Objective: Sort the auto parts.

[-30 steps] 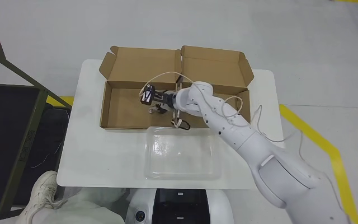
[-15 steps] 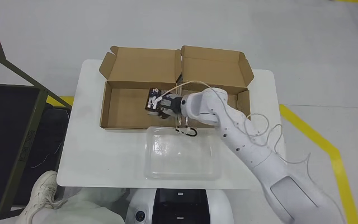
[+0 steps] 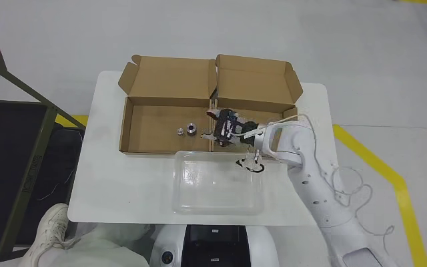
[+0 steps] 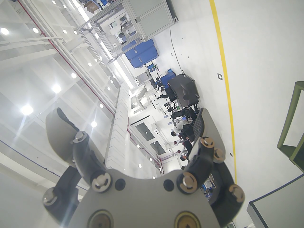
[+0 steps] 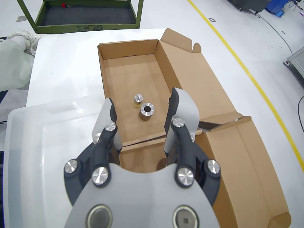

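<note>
Two metal parts stand on the floor of the left cardboard box (image 3: 150,127), toward its right end: a small stud (image 3: 179,131) and, just to its right, a larger bushing (image 3: 191,127). From above they read as two silver spots. In the right wrist view, the bushing is seen to have a dark bore in its top face, and the stud a narrower cap.

The right gripper (image 3: 220,126) is held over the seam where the left cardboard box meets the right cardboard box (image 3: 257,83), with its fingertips pointed left toward the parts. Its fingers are spread wide and nothing is held between them. In the right wrist view, both parts are framed in the gap between the fingers, well clear of the pads.

A clear plastic tray (image 3: 200,193) is set on the white table (image 3: 100,167), just on the near side of both boxes.

The left gripper (image 4: 129,119) is seen in its own wrist view, aimed up into the hall behind rather than at the table. Its fingers are spread wide and nothing is gripped.
</note>
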### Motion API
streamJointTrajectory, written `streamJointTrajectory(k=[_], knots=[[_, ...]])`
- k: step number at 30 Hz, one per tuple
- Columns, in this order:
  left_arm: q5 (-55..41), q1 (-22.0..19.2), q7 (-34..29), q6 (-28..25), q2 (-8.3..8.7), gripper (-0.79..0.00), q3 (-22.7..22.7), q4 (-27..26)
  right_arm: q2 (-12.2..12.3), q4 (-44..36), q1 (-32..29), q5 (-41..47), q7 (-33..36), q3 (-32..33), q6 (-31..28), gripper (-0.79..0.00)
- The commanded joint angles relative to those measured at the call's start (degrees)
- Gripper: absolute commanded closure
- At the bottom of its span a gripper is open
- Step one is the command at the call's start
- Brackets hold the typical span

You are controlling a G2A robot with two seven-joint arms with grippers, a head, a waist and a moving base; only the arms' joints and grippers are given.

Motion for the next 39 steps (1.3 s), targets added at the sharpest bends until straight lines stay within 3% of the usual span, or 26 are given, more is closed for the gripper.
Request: streamJointTrajectory(k=[1,4,7,11,25,27,39], knots=[[0.0,0.0,0.0,0.0,0.0,-0.785,0.0,0.0,0.59,-0.86,-1.99,-0.25,-1.16,2.19,-0.34,-0.468],[0.0,0.0,0.0,0.0,0.0,-0.785,0.0,0.0,1.36,-2.28,-4.49,-1.09,-3.45,4.82,-0.84,-0.505],[0.0,0.0,0.0,0.0,0.0,-0.785,0.0,0.0,2.12,-4.12,-6.98,-2.96,-6.2,7.33,-1.28,-0.625],[0.0,0.0,0.0,0.0,0.0,-0.785,0.0,0.0,2.99,-5.85,-10.22,-5.23,-9.96,10.31,-0.99,-0.711],[0.0,0.0,0.0,0.0,0.0,-0.785,0.0,0.0,5.58,-11.11,-22.33,-8.46,-17.59,21.71,2.25,-0.754],[0.0,0.0,0.0,0.0,0.0,-0.785,0.0,0.0,5.82,-11.77,-23.58,-7.93,-18.36,23.1,2.8,-0.785],[0.0,0.0,0.0,0.0,0.0,-0.785,0.0,0.0,7.25,-13.72,-29.7,-2.95,-21.51,31.01,1.9,-0.785]])
